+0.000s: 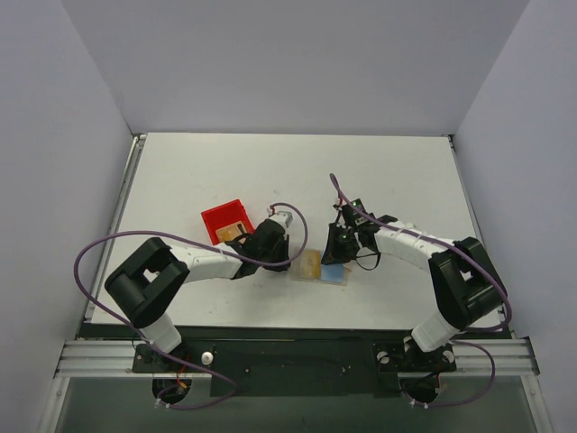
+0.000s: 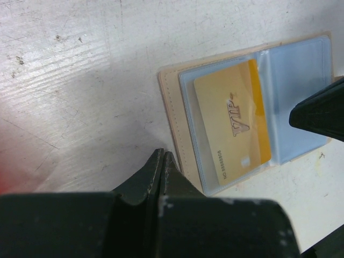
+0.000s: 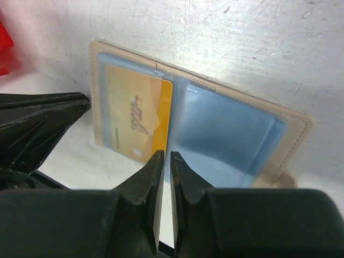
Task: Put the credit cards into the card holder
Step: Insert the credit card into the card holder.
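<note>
although one credit card (image 3: 134, 123) sits mostly inside a clear pocket of the card holder (image 3: 236, 129), open flat on the table (image 1: 361, 171) between both arms, its orange edge protrudes. other pocket empty. left gripper (image 2: 163, 157) jaws together; right gripper (image 3: 165, 157) jaws nearly together, holding nothing. seemingly a second card (image 1: 230, 234) waits in the red bin (image 1: 221, 216): task judged part-done.

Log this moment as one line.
card holder: open flat | credit card: partly in pocket | left hand: shut, beside holder | right hand: at card corner
</note>
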`<action>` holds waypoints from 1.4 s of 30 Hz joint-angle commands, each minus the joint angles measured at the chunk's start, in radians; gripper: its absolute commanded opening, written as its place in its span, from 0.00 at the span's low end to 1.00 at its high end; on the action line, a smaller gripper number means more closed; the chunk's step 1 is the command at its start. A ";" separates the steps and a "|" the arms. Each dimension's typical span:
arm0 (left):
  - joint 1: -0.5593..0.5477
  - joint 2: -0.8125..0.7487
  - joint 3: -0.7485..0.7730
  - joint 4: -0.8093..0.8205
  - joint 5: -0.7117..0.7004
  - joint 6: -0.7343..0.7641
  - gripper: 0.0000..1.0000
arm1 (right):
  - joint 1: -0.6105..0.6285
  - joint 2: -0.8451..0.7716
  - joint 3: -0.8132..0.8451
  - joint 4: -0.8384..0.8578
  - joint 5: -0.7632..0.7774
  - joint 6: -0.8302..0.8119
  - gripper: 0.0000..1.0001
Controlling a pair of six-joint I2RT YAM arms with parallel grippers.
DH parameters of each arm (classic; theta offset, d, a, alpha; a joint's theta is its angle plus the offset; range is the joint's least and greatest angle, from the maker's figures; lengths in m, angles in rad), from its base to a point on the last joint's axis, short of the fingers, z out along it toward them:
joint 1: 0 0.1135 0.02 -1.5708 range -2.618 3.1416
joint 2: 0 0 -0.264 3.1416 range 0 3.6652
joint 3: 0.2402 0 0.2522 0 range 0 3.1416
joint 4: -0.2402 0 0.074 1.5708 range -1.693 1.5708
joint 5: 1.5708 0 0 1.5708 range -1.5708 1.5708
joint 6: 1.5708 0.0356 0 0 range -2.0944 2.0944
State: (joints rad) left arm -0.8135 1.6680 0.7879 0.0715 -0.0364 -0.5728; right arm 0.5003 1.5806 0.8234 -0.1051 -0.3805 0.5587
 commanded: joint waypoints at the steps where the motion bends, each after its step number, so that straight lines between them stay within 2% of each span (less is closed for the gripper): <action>1: -0.015 0.012 -0.003 0.013 0.016 -0.010 0.00 | 0.009 0.021 0.020 0.001 0.012 0.003 0.06; 9: -0.023 0.018 -0.001 0.017 0.018 -0.015 0.00 | 0.017 0.059 0.025 0.015 0.018 0.003 0.00; 19: -0.024 0.024 0.002 0.017 0.021 -0.015 0.00 | 0.041 0.101 0.048 -0.013 0.055 -0.010 0.00; 42: -0.029 0.029 0.005 0.014 0.026 -0.016 0.00 | 0.044 0.122 0.022 0.096 -0.089 0.012 0.00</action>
State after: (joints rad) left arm -0.8303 1.6722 0.7879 0.0799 -0.0280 -0.5838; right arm 0.5472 1.6981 0.8585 -0.0402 -0.4034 0.5560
